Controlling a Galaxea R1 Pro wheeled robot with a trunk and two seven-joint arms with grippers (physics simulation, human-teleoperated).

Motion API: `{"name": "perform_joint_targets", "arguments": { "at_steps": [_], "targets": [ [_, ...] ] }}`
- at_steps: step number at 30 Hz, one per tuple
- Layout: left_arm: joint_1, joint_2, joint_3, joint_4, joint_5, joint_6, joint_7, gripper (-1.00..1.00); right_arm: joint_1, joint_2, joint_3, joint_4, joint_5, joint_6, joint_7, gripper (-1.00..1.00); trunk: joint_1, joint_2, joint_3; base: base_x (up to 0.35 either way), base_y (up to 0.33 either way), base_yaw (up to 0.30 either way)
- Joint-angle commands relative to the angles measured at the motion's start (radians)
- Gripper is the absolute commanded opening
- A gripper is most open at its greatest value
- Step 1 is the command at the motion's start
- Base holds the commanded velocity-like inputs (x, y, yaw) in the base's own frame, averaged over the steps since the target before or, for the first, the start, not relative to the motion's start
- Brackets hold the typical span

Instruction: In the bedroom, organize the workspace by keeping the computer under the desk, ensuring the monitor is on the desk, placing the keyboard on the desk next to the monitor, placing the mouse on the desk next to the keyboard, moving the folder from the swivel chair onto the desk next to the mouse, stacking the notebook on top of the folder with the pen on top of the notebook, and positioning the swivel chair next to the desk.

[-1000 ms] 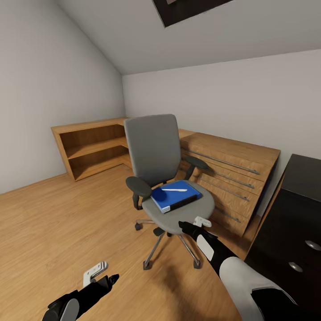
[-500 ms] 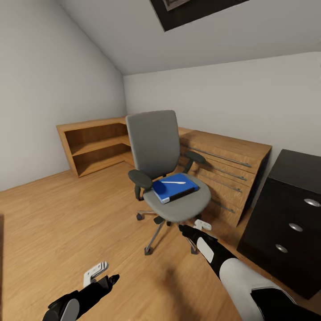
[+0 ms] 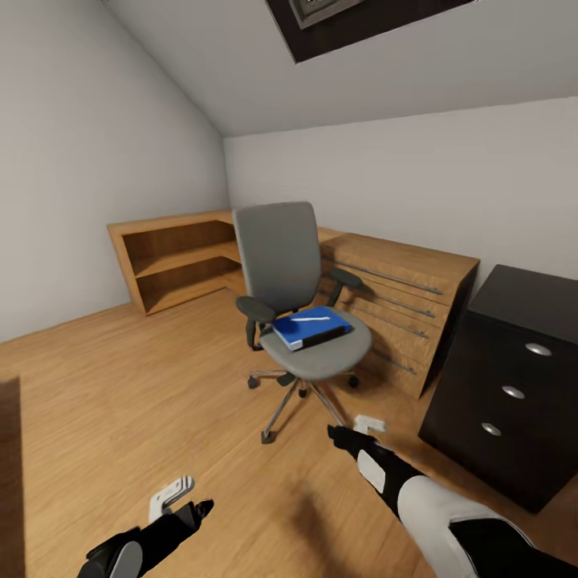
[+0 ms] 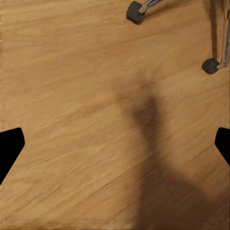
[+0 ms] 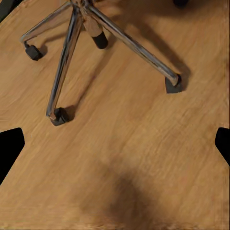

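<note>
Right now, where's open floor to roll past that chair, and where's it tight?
Bare wood floor spreads between the swivel chair and the oak shelving. It is tight where the chair sits near the oak drawers and the black drawer unit.

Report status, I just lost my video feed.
Left gripper and right gripper open, empty, over bare floor. Folder with pen on swivel chair seat, untouched. Nothing between.
</note>
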Motion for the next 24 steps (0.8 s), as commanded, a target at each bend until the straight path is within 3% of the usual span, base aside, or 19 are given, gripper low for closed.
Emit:
{"name": "perform_joint_targets", "arguments": {
  "at_steps": [1,4,7,8,10,11,18,24],
  "targets": [
    [-0.001,0.0,0.002,0.024,0.01,0.005,0.007,1.0,-0.001,-0.002,0.013,0.042,0.028,-0.039,-0.004,1.0,-0.004,0.007,0.002,-0.005,0.0,0.0],
    [-0.001,0.0,0.002,0.093,0.001,0.004,0.004,1.0,0.006,-0.007,0.021,0.12,0.088,-0.102,-0.006,1.0,-0.016,0.028,0.012,-0.002,0.0,0.0],
    [-0.001,0.001,0.002,0.136,-0.022,0.004,0.003,1.0,0.045,-0.01,0.022,0.139,0.099,-0.116,-0.007,1.0,-0.027,0.049,0.021,0.0,0.0,0.0],
    [-0.001,0.003,0.004,0.238,-0.061,-0.03,0.002,1.0,0.093,-0.012,0.023,0.146,0.105,-0.137,-0.007,1.0,-0.031,0.056,0.024,0.0,0.0,0.0],
    [-0.001,0.013,0.005,0.331,-0.07,-0.125,0.001,1.0,0.119,-0.014,0.023,0.148,0.105,-0.15,-0.007,1.0,-0.039,0.07,0.031,0.0,0.0,0.0],
    [-0.001,0.034,0.0,0.575,-0.077,-0.395,-0.001,1.0,0.237,-0.04,0.023,0.151,0.104,-0.317,-0.005,1.0,-0.043,0.077,0.034,0.0,0.0,0.0],
    [-0.001,0.039,-0.001,0.625,-0.097,-0.42,0.001,1.0,0.285,-0.061,0.023,0.151,0.104,-0.428,-0.006,1.0,-0.069,0.126,0.056,0.0,0.0,0.0],
    [-0.001,0.045,0.0,0.658,-0.185,-0.434,0.003,1.0,0.296,-0.076,0.023,0.152,0.103,-0.496,-0.006,1.0,-0.092,0.168,0.074,0.0,0.0,0.0]
  ]
}}
